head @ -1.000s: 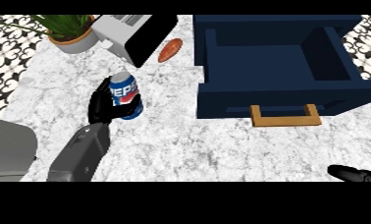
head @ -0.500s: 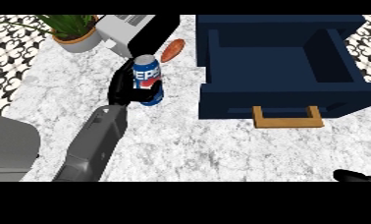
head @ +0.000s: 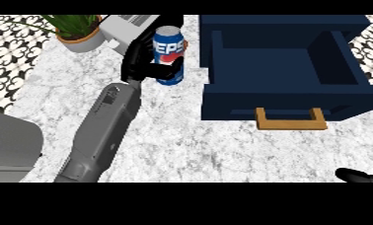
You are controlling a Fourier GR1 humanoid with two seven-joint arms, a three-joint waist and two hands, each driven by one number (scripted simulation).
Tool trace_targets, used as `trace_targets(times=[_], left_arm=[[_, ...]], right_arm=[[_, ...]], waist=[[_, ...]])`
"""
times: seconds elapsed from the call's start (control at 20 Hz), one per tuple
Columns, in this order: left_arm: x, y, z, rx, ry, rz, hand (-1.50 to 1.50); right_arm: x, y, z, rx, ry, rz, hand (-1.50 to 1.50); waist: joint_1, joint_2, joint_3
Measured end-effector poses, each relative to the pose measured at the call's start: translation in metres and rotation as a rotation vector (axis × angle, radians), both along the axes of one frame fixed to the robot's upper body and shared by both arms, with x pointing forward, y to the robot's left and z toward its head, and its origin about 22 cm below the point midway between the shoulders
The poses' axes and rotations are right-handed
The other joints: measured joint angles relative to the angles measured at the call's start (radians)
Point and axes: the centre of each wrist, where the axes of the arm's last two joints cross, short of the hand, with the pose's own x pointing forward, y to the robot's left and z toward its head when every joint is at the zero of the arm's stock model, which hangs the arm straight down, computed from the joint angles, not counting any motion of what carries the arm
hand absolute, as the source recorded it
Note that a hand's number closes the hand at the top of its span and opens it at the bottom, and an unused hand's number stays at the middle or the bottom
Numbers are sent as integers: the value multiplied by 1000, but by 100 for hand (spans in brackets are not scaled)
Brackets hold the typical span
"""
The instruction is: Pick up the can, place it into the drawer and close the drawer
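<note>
Since the earlier frame, left hand [head: 142, 67] and Pepsi can [head: 168, 54] have shifted up-frame and rightward. Its fingers wrap the upright can, upper centre, just left of the open navy drawer [head: 280, 104]. Transport step judged in hand; next, lift rightward over the drawer wall. Glossy cylinder; boxy drawer, wooden handle [head: 290, 119]; speckled marble counter [head: 218, 155]. Right hand [head: 357, 175], lower right: grip indeterminate.

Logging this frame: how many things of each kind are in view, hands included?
Can: 1, the can, held in the left hand
Drawer: 1, the drawer, open
Potted plant: 1, the potted plant
Appliance: 1, the grey appliance
Hands: 2, the left hand and the right hand, which shows at the lower right edge
Total: 6
</note>
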Motion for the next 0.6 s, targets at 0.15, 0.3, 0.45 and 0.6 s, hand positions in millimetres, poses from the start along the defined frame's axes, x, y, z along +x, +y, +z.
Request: trace_targets(times=[0.15, 0.3, 0.45, 0.6], left_arm=[[1, -19, 31, -5, -6, -21, 150], [5, -38, 69, -4, -18, -26, 150], [5, -55, 101, 15, -32, -35, 150], [7, -70, 128, 35, -42, -43, 150]], right_arm=[[-1, -1, 3, -4, -6, 6, -150], [1, -3, 5, -6, -10, 8, -150], [4, -7, 4, -10, -8, 2, -150], [-1, -9, 7, -11, -7, 10, -150]], waist=[[-4, 1, 0], [-7, 2, 0], [-9, 4, 0], [-14, 5, 0]])
